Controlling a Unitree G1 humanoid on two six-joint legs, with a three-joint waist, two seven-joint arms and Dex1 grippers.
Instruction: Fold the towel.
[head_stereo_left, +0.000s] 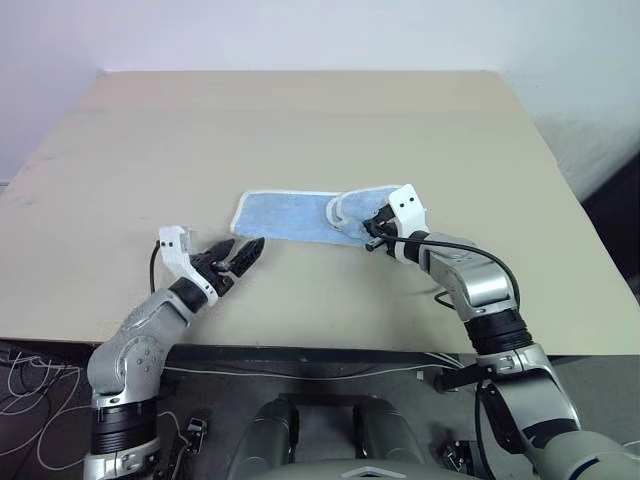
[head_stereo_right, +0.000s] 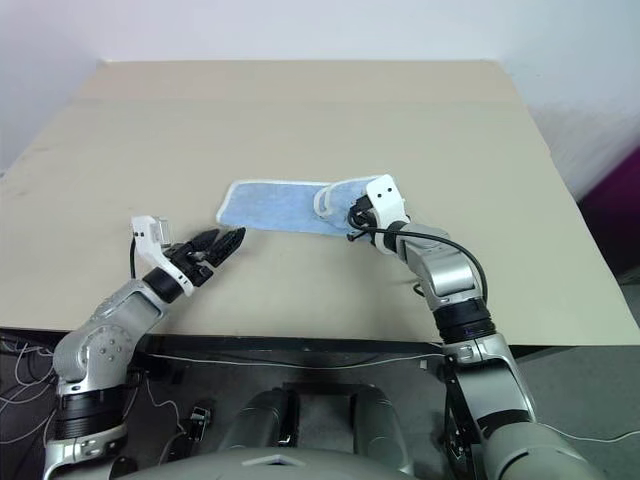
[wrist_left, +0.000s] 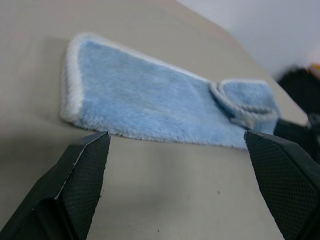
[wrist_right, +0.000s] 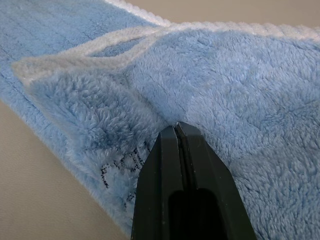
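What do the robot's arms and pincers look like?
The arms are shiny silver-grey metal with black rings at the joints. Each wrist has a white block, and thin black cables loop beside it. The left pincer and right pincer each have two pointed black fingers with bumpy, textured pads.

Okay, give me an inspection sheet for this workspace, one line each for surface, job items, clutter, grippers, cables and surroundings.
Surface: beige table, flat, bare apart from the towel.
Job's things: light blue towel lies near the table's middle; its right end is turned back over itself, white edging showing.
Clutter: nothing seen.
Grippers: left gripper has its jaws open, low over the table just short of the towel's left end, not touching it. Right gripper has its jaws shut at the folded right end; whether cloth is pinched cannot be told.
Cables: black cable loops along the right forearm; loose wires on the floor at lower left.
Surroundings: pale wall behind the table.
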